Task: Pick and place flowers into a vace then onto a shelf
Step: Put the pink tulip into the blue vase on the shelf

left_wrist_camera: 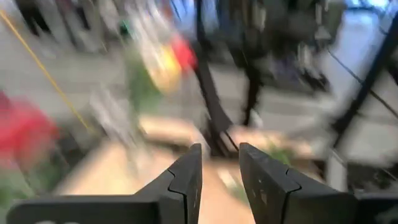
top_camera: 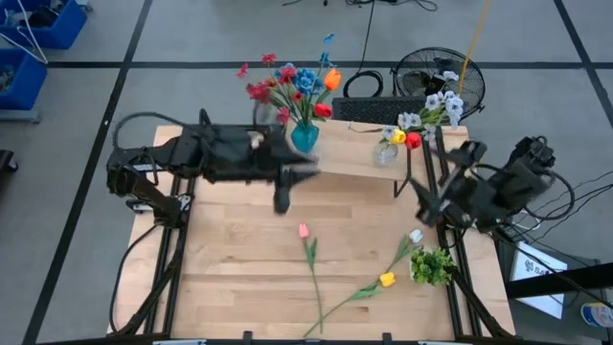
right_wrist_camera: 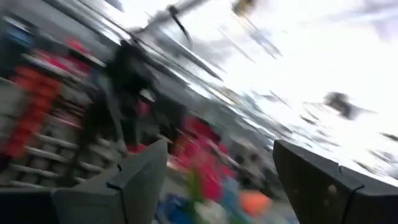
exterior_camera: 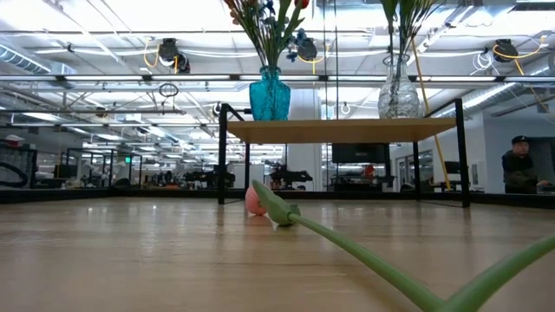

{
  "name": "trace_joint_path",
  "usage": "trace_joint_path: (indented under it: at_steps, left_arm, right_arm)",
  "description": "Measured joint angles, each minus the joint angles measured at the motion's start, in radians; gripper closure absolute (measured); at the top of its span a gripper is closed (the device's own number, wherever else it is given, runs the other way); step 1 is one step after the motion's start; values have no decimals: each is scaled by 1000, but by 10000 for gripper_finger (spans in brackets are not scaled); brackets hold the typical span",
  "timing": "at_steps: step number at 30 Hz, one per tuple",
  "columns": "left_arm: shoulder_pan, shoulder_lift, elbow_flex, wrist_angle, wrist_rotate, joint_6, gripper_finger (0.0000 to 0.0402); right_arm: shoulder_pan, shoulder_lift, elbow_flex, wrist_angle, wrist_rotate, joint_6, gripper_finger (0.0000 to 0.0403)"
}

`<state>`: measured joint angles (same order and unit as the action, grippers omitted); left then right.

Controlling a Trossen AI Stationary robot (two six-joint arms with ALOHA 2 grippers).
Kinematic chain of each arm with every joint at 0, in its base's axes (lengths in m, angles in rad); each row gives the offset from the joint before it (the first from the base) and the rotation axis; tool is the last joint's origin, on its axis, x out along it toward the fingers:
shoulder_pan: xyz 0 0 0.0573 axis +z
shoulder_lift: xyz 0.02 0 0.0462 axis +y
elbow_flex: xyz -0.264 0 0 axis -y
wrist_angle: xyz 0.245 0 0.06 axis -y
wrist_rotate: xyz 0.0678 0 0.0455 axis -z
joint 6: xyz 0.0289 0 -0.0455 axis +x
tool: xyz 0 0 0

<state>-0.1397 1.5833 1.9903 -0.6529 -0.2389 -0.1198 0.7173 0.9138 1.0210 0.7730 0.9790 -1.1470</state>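
A pink flower (top_camera: 304, 231) lies on the desk (top_camera: 239, 278), below the empty, part-open left hand (top_camera: 283, 196) and well apart from the part-open right hand (top_camera: 429, 203). On the shelf (top_camera: 356, 161) stand a blue vase (top_camera: 305, 138) and a clear vase (top_camera: 386, 153) of flowers (top_camera: 292, 86).

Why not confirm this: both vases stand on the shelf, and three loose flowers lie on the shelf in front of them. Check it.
Wrong place. The high view shows the blue vase and clear vase on the shelf, but the three loose flowers lie on the tabletop.
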Motion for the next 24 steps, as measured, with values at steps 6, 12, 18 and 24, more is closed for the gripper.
trace_joint_path:
  at_steps: [6,12,18,24]
  left_arm:
    - [-117,-2,-64,-299,120,-455,289]
    - [-205,-1,-277,-272,123,-954,289]
    - [-212,2,-604,-206,52,-1394,289]
    - [-211,2,-903,271,-74,-1438,289]
  right_arm:
    - [128,-1,1,-291,-43,322,119]
    - [193,5,0,-618,-45,854,119]
    - [201,7,0,-847,-45,1156,119]
    - [201,7,0,-1002,-43,1312,119]
